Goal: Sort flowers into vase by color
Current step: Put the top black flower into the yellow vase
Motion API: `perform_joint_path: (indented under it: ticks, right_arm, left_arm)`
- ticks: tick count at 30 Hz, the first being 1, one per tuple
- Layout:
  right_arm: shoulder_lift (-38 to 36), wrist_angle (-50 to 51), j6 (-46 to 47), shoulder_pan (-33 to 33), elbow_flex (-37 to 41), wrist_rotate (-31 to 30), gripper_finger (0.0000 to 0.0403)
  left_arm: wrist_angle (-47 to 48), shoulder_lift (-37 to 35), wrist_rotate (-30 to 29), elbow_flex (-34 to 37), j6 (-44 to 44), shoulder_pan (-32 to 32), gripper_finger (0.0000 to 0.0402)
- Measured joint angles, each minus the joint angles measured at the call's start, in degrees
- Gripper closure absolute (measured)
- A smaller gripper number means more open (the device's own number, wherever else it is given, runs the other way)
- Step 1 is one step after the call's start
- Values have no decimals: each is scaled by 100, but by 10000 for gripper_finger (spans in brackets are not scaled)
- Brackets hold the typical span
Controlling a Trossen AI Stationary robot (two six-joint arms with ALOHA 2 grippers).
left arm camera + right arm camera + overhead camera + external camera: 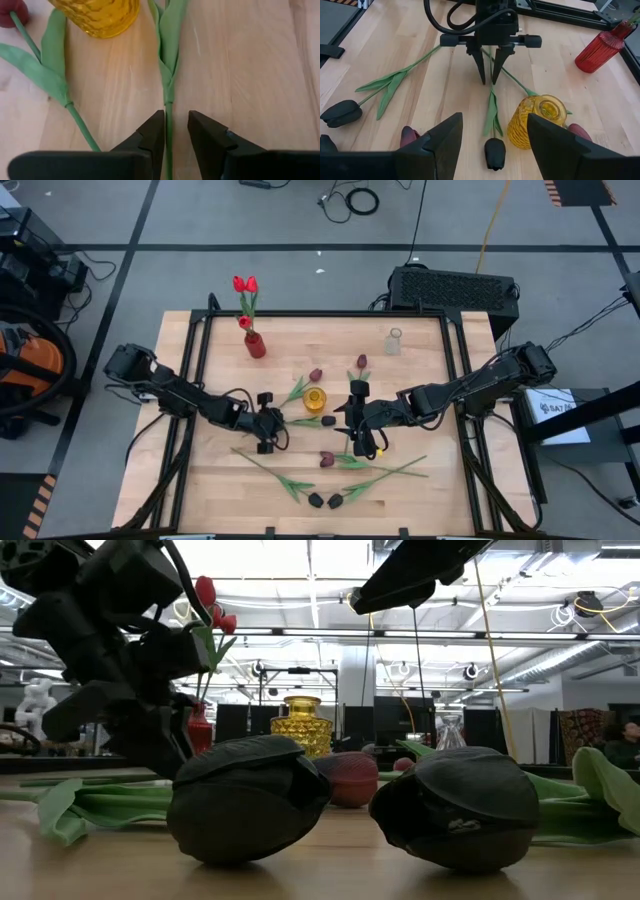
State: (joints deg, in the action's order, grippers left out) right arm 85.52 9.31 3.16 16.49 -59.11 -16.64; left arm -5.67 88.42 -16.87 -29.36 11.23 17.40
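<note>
A black-headed tulip (495, 150) lies flat on the table (420, 410) beside the yellow vase (315, 397), and its thin green stem (168, 125) runs toward the table's left. My left gripper (176, 117) is down at the table, open by a narrow gap, with one finger on each side of that stem; the right wrist view shows this gripper (489, 80) pointing down. My right gripper (492, 132) is about half open, hovering above the tulip's head end (328, 421). A red vase (255, 345) holds red tulips (245, 285). My left gripper straddles the black tulip's stem (168, 150) at its bare part below the leaves, coming from above. The stem lies on the table close against the inner face of one finger (152, 132). Whether that finger touches it, I cannot tell. The other finger is clear of it.
A clear vase (393, 342) stands near the far right corner. Maroon tulips (316, 375) (362, 362) lie behind the yellow vase. More tulips lie toward the near edge: a maroon head (327, 459) and two black heads (315, 500) (334, 502), which fill the low view (250, 795).
</note>
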Motion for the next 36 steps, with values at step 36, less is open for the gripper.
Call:
perform_joint_path:
  ticks: [36]
  right_arm:
    - [0,-78,-87,-2,0,-108,188]
  left_arm:
    - [546,-1821,801,-383,-194,625,393]
